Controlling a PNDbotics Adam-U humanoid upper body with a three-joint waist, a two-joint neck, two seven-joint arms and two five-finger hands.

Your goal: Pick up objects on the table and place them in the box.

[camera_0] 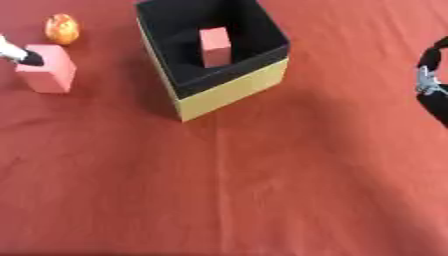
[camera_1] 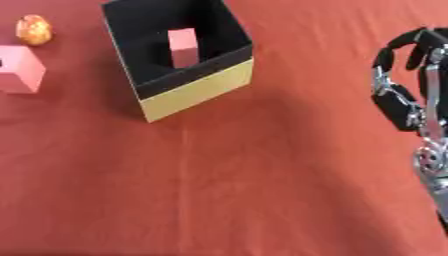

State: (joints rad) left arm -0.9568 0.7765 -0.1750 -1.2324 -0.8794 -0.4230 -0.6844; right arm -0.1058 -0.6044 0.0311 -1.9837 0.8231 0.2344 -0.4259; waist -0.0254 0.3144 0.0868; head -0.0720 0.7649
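A: How much is done?

B: One pink block (camera_0: 214,46) is seen inside the box (camera_0: 229,93). A second pink block (camera_0: 48,70) and a small orange object (camera_0: 62,28) are left on the counter (camera_0: 262,190), well left of the box.

A: And each robot hand?

B: The left robot hand (camera_0: 17,54) is at the second block; whether it is touching or grasping it cannot be told. The right robot hand (camera_1: 404,85) is curled, empty, far right.
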